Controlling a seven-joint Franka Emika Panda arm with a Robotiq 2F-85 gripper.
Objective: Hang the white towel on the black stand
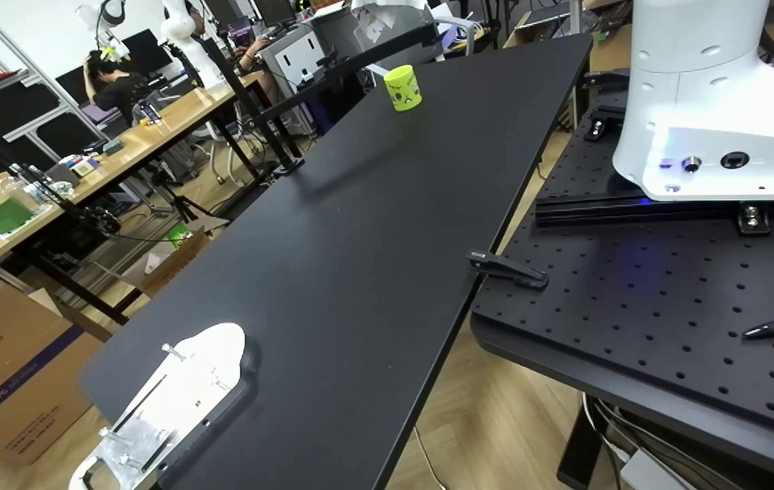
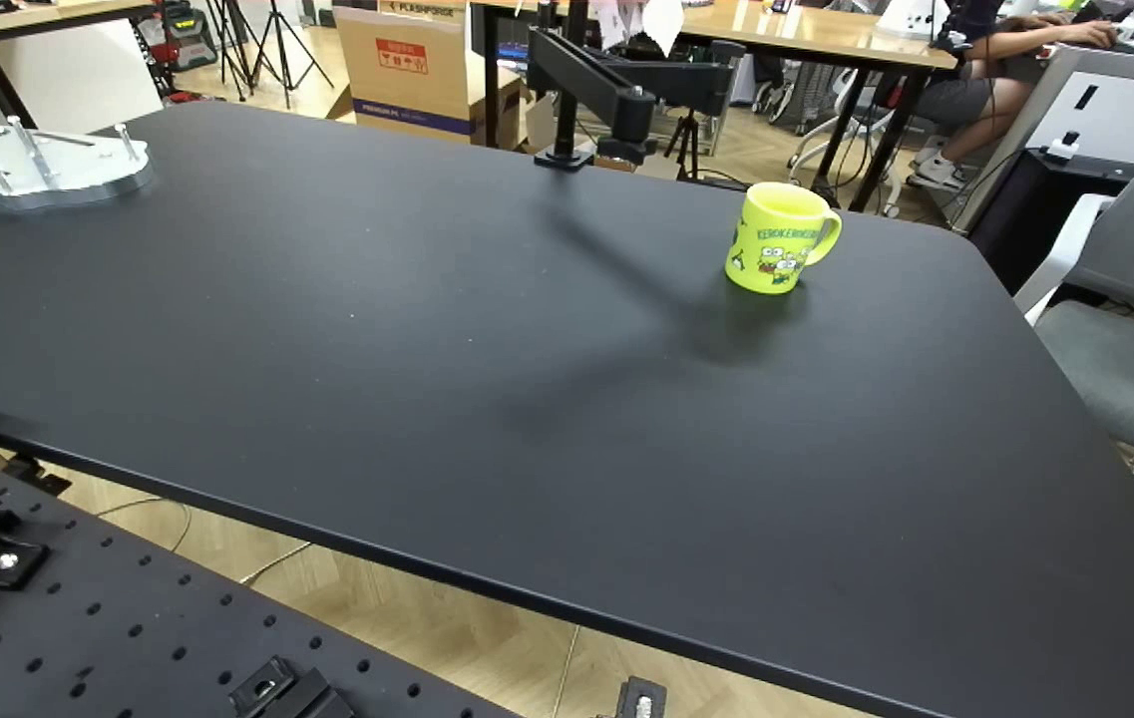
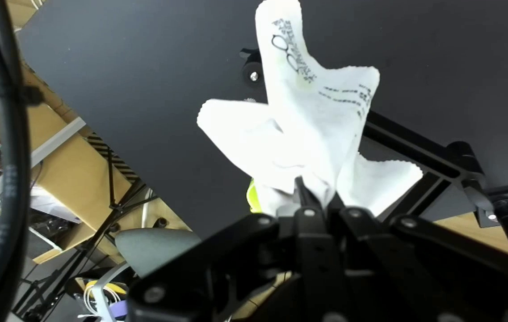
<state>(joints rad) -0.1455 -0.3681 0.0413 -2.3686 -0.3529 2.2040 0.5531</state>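
Observation:
The white towel [image 3: 312, 120] has dark print and scalloped edges. My gripper [image 3: 317, 194] is shut on its bunched part in the wrist view, and loose corners spread out. The towel's lower part shows at the top edge in both exterior views [image 1: 387, 12] [image 2: 662, 22]; the gripper is out of sight there. The black stand [image 2: 616, 95] is a post with a jointed horizontal arm at the table's far edge, also in an exterior view [image 1: 359, 64]. In the wrist view the towel overlaps the stand's arm [image 3: 414, 150]; I cannot tell whether they touch.
A yellow-green mug [image 2: 776, 244] stands on the black table [image 2: 427, 329], partly hidden behind the towel in the wrist view [image 3: 252, 197]. A white board with upright pegs [image 1: 196, 381] lies at one table end. The white robot base [image 1: 720, 122] stands on a perforated black plate.

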